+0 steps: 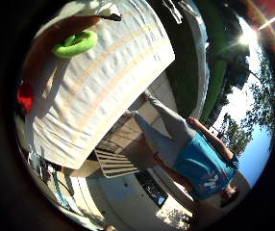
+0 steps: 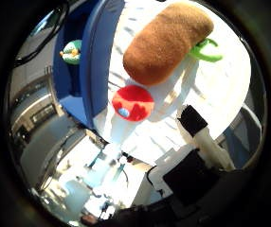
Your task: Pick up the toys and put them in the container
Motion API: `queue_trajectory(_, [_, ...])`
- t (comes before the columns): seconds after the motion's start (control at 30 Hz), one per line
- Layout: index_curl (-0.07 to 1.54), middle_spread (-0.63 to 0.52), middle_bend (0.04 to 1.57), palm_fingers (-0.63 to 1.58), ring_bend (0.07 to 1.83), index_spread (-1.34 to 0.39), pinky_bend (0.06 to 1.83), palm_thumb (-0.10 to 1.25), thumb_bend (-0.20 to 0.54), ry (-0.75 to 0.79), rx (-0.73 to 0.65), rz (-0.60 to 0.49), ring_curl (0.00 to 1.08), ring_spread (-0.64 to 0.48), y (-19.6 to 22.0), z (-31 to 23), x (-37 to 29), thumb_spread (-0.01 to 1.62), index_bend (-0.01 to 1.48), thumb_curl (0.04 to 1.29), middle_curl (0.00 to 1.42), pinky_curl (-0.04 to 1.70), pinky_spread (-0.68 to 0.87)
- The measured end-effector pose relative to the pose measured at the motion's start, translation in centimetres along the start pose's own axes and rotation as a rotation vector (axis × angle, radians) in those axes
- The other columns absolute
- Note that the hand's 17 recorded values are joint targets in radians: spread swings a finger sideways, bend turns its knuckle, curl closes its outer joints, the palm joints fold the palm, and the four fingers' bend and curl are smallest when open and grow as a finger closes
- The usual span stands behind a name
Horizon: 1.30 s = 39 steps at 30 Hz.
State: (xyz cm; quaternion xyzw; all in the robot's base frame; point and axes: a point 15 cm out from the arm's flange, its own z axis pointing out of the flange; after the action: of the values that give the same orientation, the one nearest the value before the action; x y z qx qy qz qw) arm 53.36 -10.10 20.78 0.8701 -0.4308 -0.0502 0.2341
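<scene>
A brown plush toy lies on the white cloth-covered table. A green ring toy lies beside it, partly hidden behind it in the thumb side view. A red round plush toy lies near the table's edge, next to the blue container. Inside the container sits a green and white toy. My right hand is above the table, apart from the toys; one white and black finger reaches out straight and holds nothing.
The table's edge drops off to a paved yard. A person stands on the paving some way from the table, touching nothing. A slatted panel lies on the ground beside the table.
</scene>
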Motion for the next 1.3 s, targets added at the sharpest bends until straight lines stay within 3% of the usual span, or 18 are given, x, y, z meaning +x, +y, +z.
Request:
queue_trajectory(0.23, [0.23, 0.01, 0.15, -0.03, 0.33, -0.35, 0.51, 0.78, -0.029, -0.006, -0.022, -0.031, 0.31, 0.24, -2.5, 2.8, -0.7, 1.08, 0.16, 0.41, 0.28, 0.24, 0.39])
queue_trajectory(0.5, [0.27, 0.00, 0.17, 0.03, 0.29, -0.30, 0.45, 0.80, -0.023, 0.035, 0.066, -0.043, 0.31, 0.24, -5.1, 2.3, 0.0, 1.07, 0.23, 0.41, 0.29, 0.23, 0.38])
queue_trajectory(0.63, [0.30, -0.04, 0.28, 0.27, 0.31, -0.25, 0.32, 0.83, -0.024, 0.019, 0.091, -0.035, 0.31, 0.22, -5.6, 2.0, -0.4, 1.06, 0.27, 0.41, 0.33, 0.19, 0.37])
queue_trajectory(0.7, [0.28, -0.08, 0.39, 0.53, 0.46, -0.27, 0.32, 0.85, -0.020, -0.021, 0.152, -0.029, 0.34, 0.17, -7.1, 1.6, -1.4, 1.06, 0.19, 0.41, 0.38, 0.17, 0.36])
queue_trajectory(0.77, [0.26, -0.10, 0.46, 0.63, 0.58, -0.29, 0.34, 0.85, -0.023, -0.039, 0.174, -0.026, 0.39, 0.15, -7.4, 1.2, -1.9, 1.06, 0.12, 0.41, 0.42, 0.18, 0.35])
queue_trajectory(0.8, [0.20, -0.14, 0.55, 0.79, 0.80, -0.33, 0.39, 0.86, -0.019, -0.047, 0.185, -0.024, 0.44, 0.12, -7.5, 0.8, -2.1, 1.05, 0.04, 0.41, 0.45, 0.17, 0.33])
queue_trajectory(0.93, [0.16, -0.20, 0.70, 0.92, 1.09, -0.43, 0.57, 0.88, -0.026, -0.065, 0.234, -0.015, 0.59, 0.06, -7.1, -0.9, -2.0, 1.04, 0.15, 0.42, 0.56, 0.23, 0.33])
queue_trajectory(1.0, [0.14, -0.23, 0.76, 1.14, 1.13, -0.48, 0.82, 0.89, -0.026, -0.072, 0.262, -0.013, 0.63, 0.03, -6.7, -2.0, -2.0, 1.03, 0.19, 0.43, 0.61, 0.30, 0.34])
queue_trajectory(1.07, [0.14, -0.24, 0.83, 1.21, 1.15, -0.52, 0.96, 0.89, -0.027, -0.073, 0.286, 0.002, 0.66, 0.01, -5.6, -3.7, -1.8, 1.03, 0.20, 0.43, 0.65, 0.35, 0.34])
queue_trajectory(1.17, [0.12, -0.26, 0.95, 1.17, 1.20, -0.63, 1.24, 0.92, -0.006, -0.066, 0.301, 0.021, 0.72, -0.03, -3.9, -5.8, -1.8, 1.08, 0.27, 0.45, 0.75, 0.49, 0.30])
queue_trajectory(1.3, [0.11, -0.27, 1.04, 1.09, 1.25, -0.74, 1.38, 0.96, -0.008, -0.110, 0.244, 0.036, 0.76, -0.06, -1.0, -6.7, -3.2, 1.13, 0.38, 0.48, 0.85, 0.58, 0.25])
